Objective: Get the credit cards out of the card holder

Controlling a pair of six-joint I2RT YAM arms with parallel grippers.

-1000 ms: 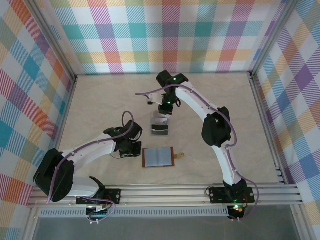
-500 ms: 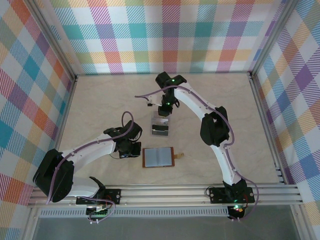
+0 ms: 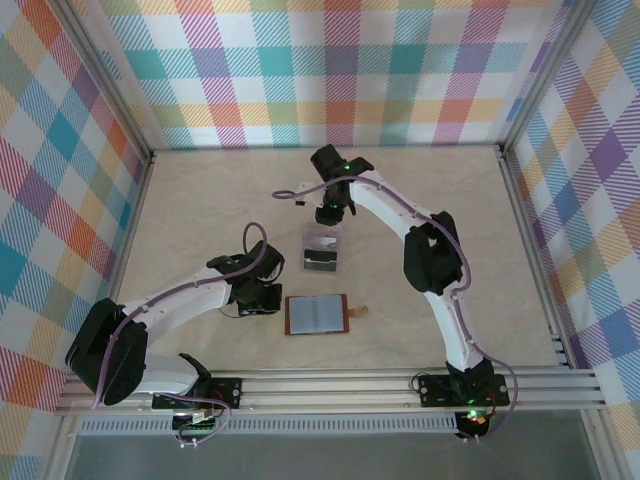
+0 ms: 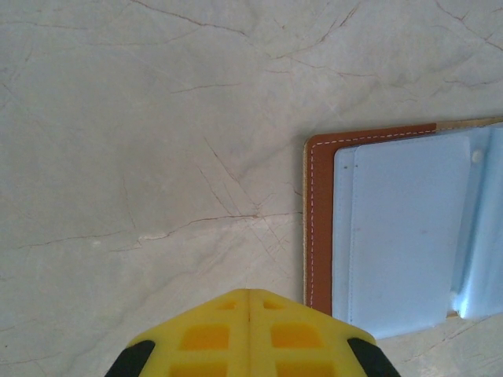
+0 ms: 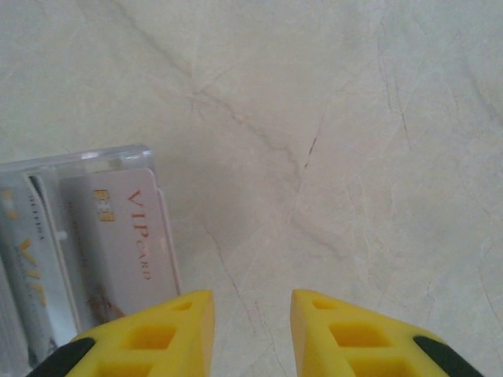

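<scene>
Two robot arms work over a pale, marble-patterned table (image 3: pixel 190 220). The small brown leather card holder (image 3: pixel 317 313) lies open and flat near the arms' bases, grey-blue pockets facing up. The left gripper (image 4: pixel 249 334), its yellow fingers pressed together on nothing, sits just beside the holder's left edge. Farther back, apart from the holder, the thin rectangular credit cards (image 5: pixel 118 243) — pale ones lettered "VIP card", plus a darker one in the overhead view — sit inside a clear plastic box (image 5: pixel 86 159). The right gripper (image 5: pixel 251 330) hangs just beyond that box, jaws spread with bare table between them (nothing held). This looks like the letting-go step, with a card set down outside the holder. Whether any card remains in the pockets cannot be told. Next, the right arm would likely need to lift clear of the box without nudging it, then inspect the pockets.
</scene>
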